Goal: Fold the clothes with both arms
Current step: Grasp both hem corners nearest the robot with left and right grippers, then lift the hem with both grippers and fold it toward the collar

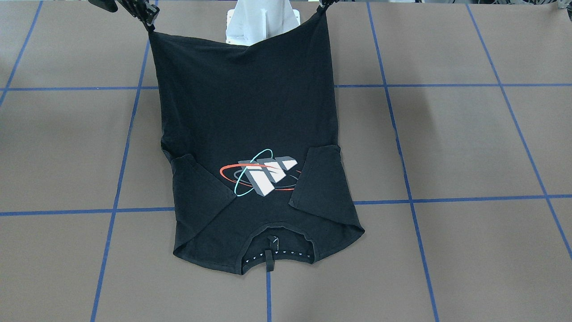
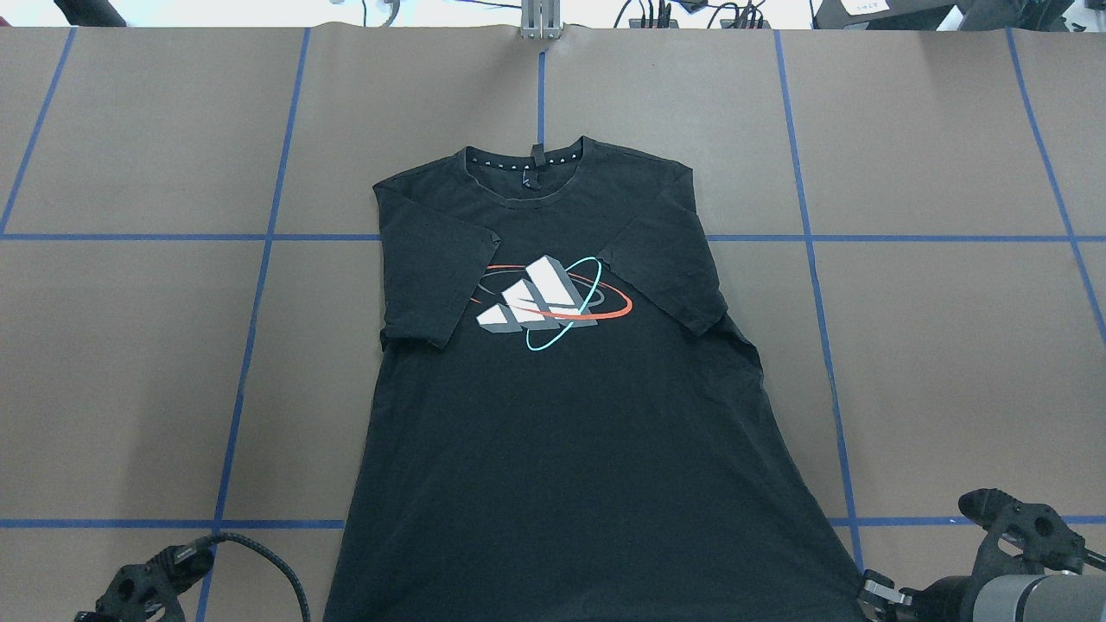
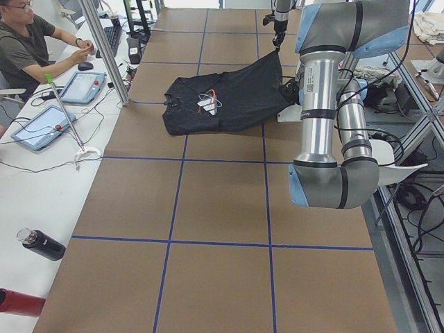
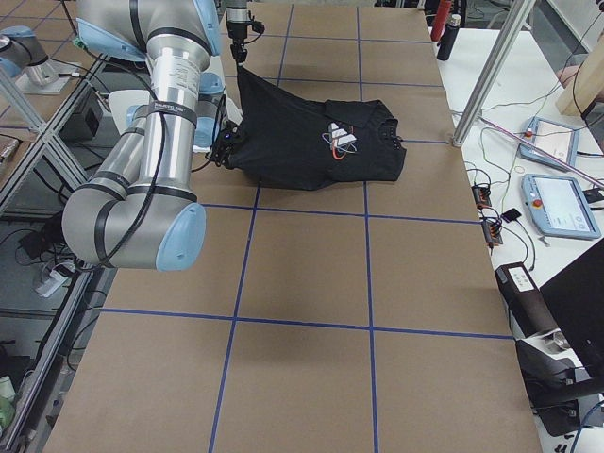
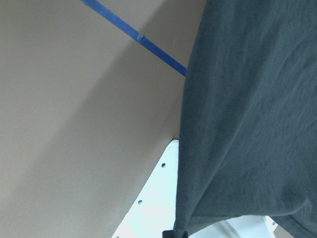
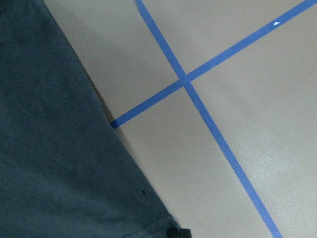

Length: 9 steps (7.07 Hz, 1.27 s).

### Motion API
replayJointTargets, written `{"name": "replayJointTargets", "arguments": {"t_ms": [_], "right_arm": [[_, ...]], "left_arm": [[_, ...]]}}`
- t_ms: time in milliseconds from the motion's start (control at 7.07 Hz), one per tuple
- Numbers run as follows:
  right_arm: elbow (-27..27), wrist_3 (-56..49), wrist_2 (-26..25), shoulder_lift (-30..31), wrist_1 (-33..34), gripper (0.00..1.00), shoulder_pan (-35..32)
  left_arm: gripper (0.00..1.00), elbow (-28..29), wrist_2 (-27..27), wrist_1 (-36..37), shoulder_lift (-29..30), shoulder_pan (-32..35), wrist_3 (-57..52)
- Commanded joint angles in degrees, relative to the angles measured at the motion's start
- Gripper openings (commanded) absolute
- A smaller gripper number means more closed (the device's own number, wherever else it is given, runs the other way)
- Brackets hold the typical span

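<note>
On left arm and right arm, jaws pinch raised T-shirt hem corners; carry both evenly toward collar.

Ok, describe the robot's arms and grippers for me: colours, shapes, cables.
Both arms, left arm and right arm, are thick grey tubes with light-blue joint caps and silver sections bearing small black lettering. The left gripper and right gripper are black pincers; a braided black cable loops at the left wrist.

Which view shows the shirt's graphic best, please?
Overhead exterior: the graphic is large, upright and sharp. Front-facing shows it inverted; both side views show it tiny; the wrist views show only plain shirt.
</note>
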<state>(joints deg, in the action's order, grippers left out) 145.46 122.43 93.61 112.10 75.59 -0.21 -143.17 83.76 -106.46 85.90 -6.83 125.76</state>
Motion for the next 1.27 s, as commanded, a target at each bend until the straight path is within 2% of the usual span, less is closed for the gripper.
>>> {"name": "replayJointTargets", "arguments": {"t_ms": [0,142,283,425,566,849,1132], "right_arm": [[-0.1,-1.2,5.5,-1.4,0.0,0.0,-6.0],[-0.7,-1.2,9.0,-5.4,0.3,0.0,-10.5],[-3.5,-1.3,14.0,-9.5,0.5,0.0,-16.7],[-6.8,-2.8,19.8,-12.7,0.6,0.0,-23.1],[-10.1,-7.7,22.3,-16.8,1.1,0.0,-29.2],[-19.1,-10.6,30.5,-25.7,2.5,0.0,-40.9],[-27.2,-18.0,31.5,-35.1,9.4,0.0,-46.9]], "left_arm": [[0.0,-2.3,6.7,-0.1,0.2,8.4,0.0],[0.0,-1.2,10.1,-0.1,3.7,15.2,-0.9],[0.0,0.6,9.8,-0.2,5.7,18.3,-1.2],[0.0,3.7,10.4,-0.5,8.0,23.3,-3.2],[0.0,6.0,10.9,-0.6,9.3,27.9,-6.1],[0.0,11.8,16.0,-0.7,12.3,37.0,-11.1],[0.0,23.1,16.0,-2.1,18.6,42.6,-11.8]]}}
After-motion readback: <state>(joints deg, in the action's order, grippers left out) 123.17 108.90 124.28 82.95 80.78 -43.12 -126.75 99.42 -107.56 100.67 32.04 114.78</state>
